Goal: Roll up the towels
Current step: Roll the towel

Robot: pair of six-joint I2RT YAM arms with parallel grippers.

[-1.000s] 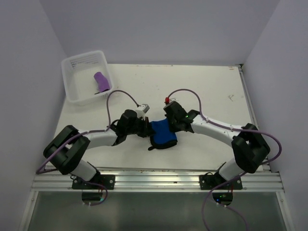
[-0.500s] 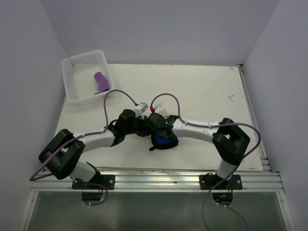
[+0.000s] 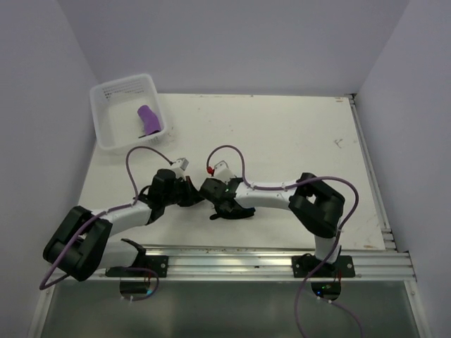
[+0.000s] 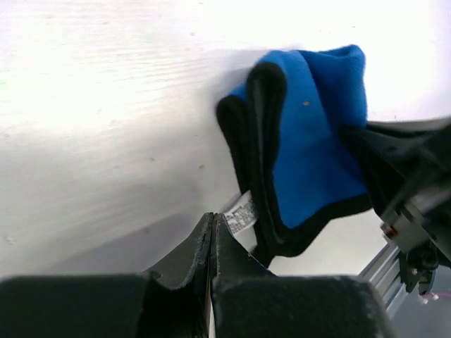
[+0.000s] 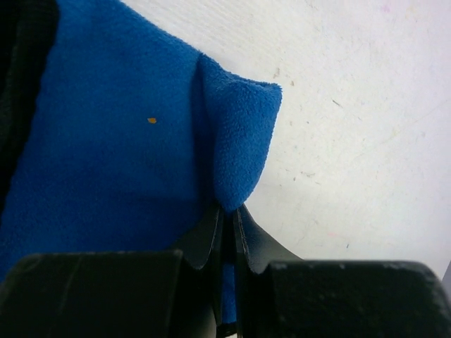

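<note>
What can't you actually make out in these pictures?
- Wrist views: the black layer against the blue towel may be a separate towel or its backing; unclear.
- Top view: blue towel almost wholly hidden under the right gripper and its arm.
- Top view: purple towel in the tub is too small to judge its roll.

Place: we read this as a robotics lab test cell, not a home or a shop.
Enclosure: we see plain pale walls (image 3: pixel 232 42) boxing the table (image 3: pixel 296 134) in on three sides.
Surface: we note scuffs and small dark marks on the white table top.
Mounting: we see an aluminium rail (image 3: pixel 232 257) along the near edge, with both arm bases bolted to it.
Machines: we see the left arm (image 3: pixel 127 211) and the right arm (image 3: pixel 268 195), black and white, trailing loose purple cables (image 3: pixel 141 158).
Props: we find a clear plastic tub (image 3: pixel 123 79) at the far left corner with a rolled purple towel (image 3: pixel 148 121) inside, and a blue towel (image 4: pixel 310 148) between the arms.
</note>
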